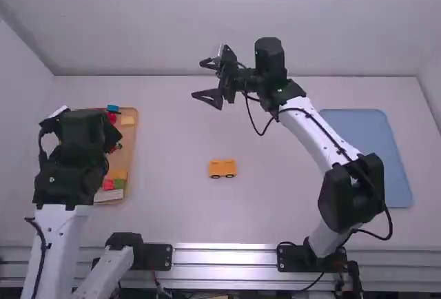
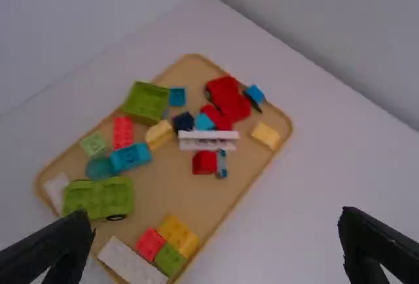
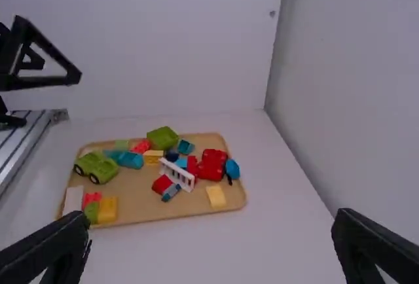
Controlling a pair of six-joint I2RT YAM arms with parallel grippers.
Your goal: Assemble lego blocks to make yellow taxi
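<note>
Yellow wheeled block assembly (image 1: pixel 222 168) on the white table (image 1: pixel 172 202), just below the centre of the high view, with loose blocks (image 1: pixel 118 175) in a tan tray (image 1: pixel 127 140) at middle left; left gripper (image 1: pixel 81 128), middle left, and right gripper (image 1: pixel 198 78), upper centre, both have fingers spread apart.
</note>
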